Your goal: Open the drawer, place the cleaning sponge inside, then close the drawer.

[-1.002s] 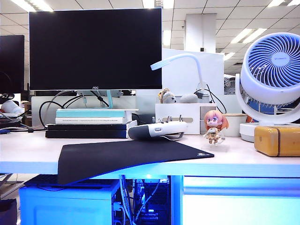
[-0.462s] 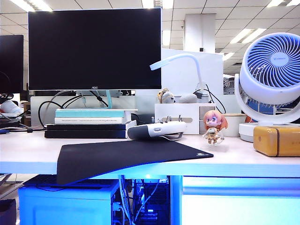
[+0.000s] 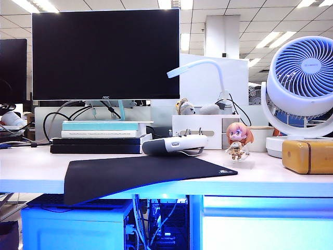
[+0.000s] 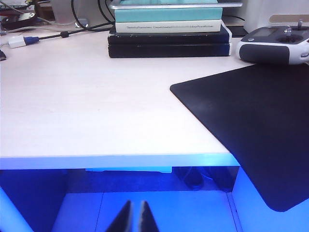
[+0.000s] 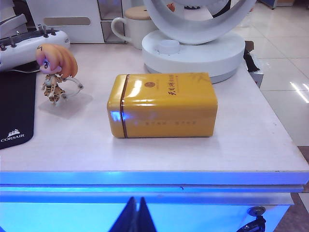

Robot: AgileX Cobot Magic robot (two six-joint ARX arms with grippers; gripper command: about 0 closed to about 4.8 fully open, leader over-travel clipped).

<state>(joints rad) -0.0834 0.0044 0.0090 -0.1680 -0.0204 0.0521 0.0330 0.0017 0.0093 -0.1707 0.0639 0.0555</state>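
The white desk (image 3: pixel 31 172) bears a black mat (image 3: pixel 140 174), stacked books (image 3: pixel 96 136), a fan (image 3: pixel 302 88) and a yellow box (image 5: pixel 164 104).

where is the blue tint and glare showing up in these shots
Exterior view: blue light tints the flat white drawer front under the desk. Right wrist view: bright glare streaks on the glossy rounded yellow-orange box. Left wrist view: deep blue floods the space under the desk behind the shut left gripper.

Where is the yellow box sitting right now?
The yellow box sits at the desk's right end in the exterior view, in front of the white fan, right of the figurine.
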